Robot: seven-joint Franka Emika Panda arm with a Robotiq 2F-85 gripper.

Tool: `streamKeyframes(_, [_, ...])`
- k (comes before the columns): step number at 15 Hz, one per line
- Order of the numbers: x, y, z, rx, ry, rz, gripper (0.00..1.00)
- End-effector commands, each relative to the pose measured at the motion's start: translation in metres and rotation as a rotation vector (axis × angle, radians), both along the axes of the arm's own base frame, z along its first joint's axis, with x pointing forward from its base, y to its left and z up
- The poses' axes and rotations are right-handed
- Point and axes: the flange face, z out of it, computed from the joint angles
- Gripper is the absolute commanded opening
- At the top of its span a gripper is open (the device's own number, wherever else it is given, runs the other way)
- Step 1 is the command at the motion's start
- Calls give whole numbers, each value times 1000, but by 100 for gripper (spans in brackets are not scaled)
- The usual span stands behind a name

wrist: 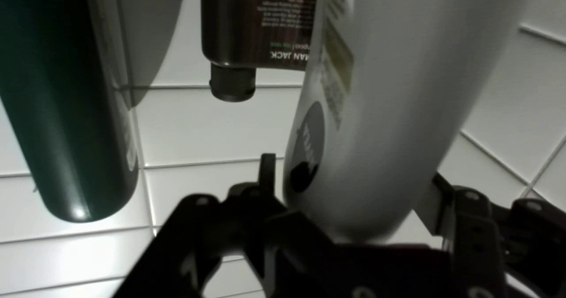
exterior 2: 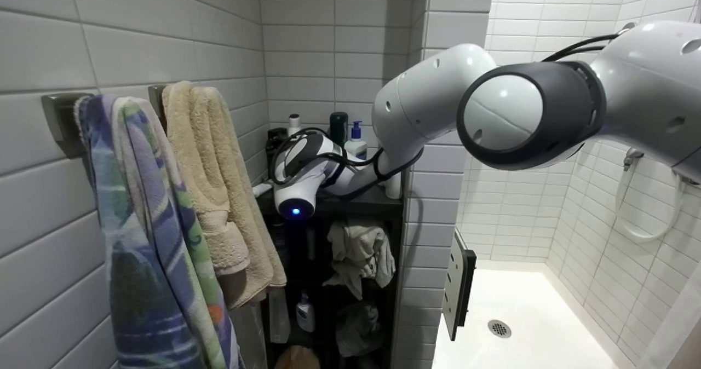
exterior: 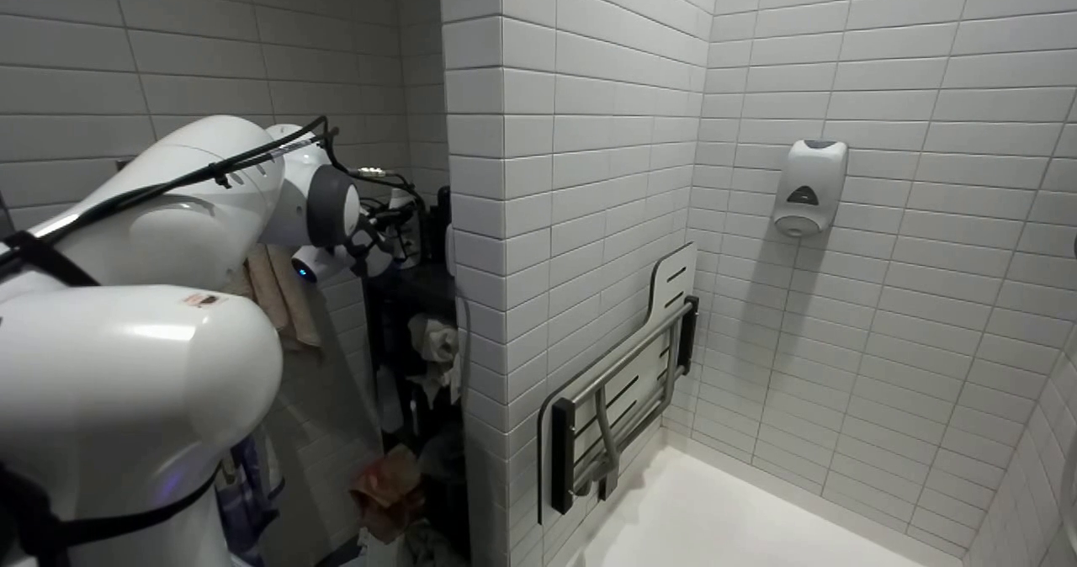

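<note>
In the wrist view the hand (wrist: pixel 352 185) is spread wide, its fingers (wrist: pixel 267 174) at either side of a white bottle (wrist: pixel 384 90) that runs from the lower middle to the upper right of the frame. Tile shows between the bottle and the finger at its left edge, so it appears not to be gripped; at the right edge a light touch cannot be ruled out. The print is upside down in this view, so the rounded end low in the frame is probably the bottle's top.

The main risk is a knock. With so little room around the bottle, a small sideways drift or twist could tip it, and its foot lies out of frame, so how firmly it stands cannot be told. Falling, it could strike the green bottle (wrist: pixel 66 112) at the left or the brown bottle (wrist: pixel 258 24) at upper middle. Closing on the rounded end might let the bottle squirt free, since the curve offers little flat surface.

In an exterior view a pump bottle (exterior 2: pixel 357 150) stands near the wrist above the black shelf (exterior 2: pixel 361 209); the loose cable (exterior 2: pixel 356 163) could snag its blue head if the arm swings.
</note>
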Motion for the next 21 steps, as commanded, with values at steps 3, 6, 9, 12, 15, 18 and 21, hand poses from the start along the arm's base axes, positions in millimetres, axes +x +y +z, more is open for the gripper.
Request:
streamKeyframes(3, [0, 0, 0, 0, 0, 0, 76])
streamKeyframes(6, [-1, 0, 1, 2, 6, 2, 95])
streamKeyframes(9, [-5, -1, 1, -1, 10, -3, 100])
streamKeyframes(12, [-7, 0, 0, -5, 9, -3, 100])
streamKeyframes(15, [-11, 2, 2, -6, 11, -2, 100])
streamKeyframes(18, [-19, 4, 5, -7, 24, 0, 100])
streamKeyframes(21, [-26, 1, 9, -9, 22, -15, 100])
